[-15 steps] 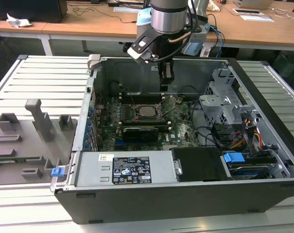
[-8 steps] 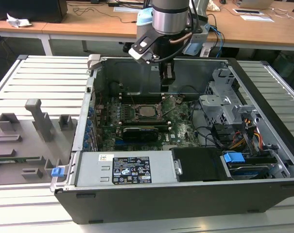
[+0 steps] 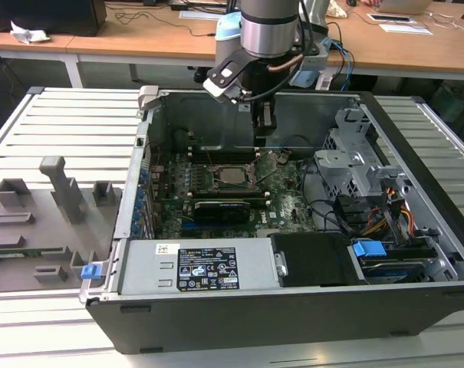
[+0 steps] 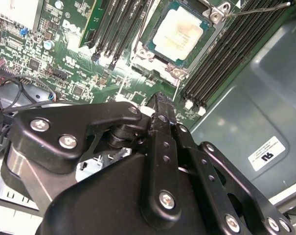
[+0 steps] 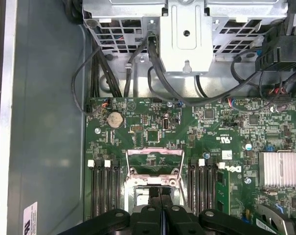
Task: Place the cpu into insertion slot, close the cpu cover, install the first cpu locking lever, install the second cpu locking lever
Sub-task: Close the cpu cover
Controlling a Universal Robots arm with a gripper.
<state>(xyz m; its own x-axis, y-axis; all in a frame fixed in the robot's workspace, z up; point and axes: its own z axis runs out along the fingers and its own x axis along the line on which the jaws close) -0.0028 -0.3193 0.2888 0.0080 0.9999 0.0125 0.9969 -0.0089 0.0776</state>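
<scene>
1. Since the cpu (image 4: 179,33) is seated flat in the insertion slot (image 4: 173,72), the cpu cover (image 5: 154,152), apparently raised, is judged the step in hand.
2. The claw (image 4: 159,100), clenched and empty, is held above the board near the slot; the cover should be pressed evenly.
3. A locking lever (image 4: 258,7) and memory slots (image 4: 221,58) beside the slot must be avoided; cables (image 5: 155,68) lie farther off.

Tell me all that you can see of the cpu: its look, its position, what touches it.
The cpu is a small flat square chip with a pale silvery-beige metal face and a thin green edge. It lies flat in the insertion slot on the green circuit board, with long black memory slots on both sides. The gripper hangs apart from it and does not touch it.
</scene>
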